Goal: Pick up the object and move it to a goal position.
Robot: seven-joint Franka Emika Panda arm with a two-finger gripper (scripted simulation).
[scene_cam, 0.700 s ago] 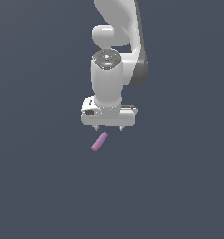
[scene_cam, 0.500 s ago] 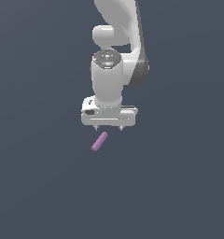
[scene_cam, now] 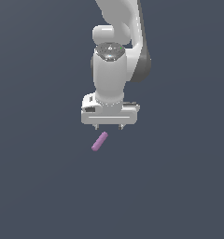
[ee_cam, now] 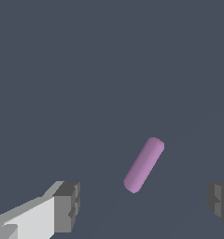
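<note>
White Franka arm (scene_cam: 117, 51) entering from 12 o'clock of ext. view, hanging roughly vertical, wrist pointing straight down. Grey-capped joint on top of wrist housing, dark grey band on side toward ext. view's right. White gripper (scene_cam: 108, 126) at bottom, wide flat palm bar held level, two short fingertips (scene_cam: 97, 126) poking down beneath it, well apart: spread wide, nothing held between them.

Small light-purple capsule w/ rounded ends (scene_cam: 100, 141) lying on plain dark blue-grey floor (scene_cam: 39, 186), at approx 6–7 o'clock from gripper in ext. view, just below fingertips, not touching them. Long axis tilted, running 1 o'clock to 7 o'clock. Shorter than palm bar width.

Wrist view: same capsule (ee_cam: 143, 165) seen between the two dark grey finger pads (ee_cam: 67, 207), clear gap each side, closer to middle than either pad. White finger body behind one pad; other pad only partly in shot at edge. Capsule height relative to pads: can't tell for sure.
</note>
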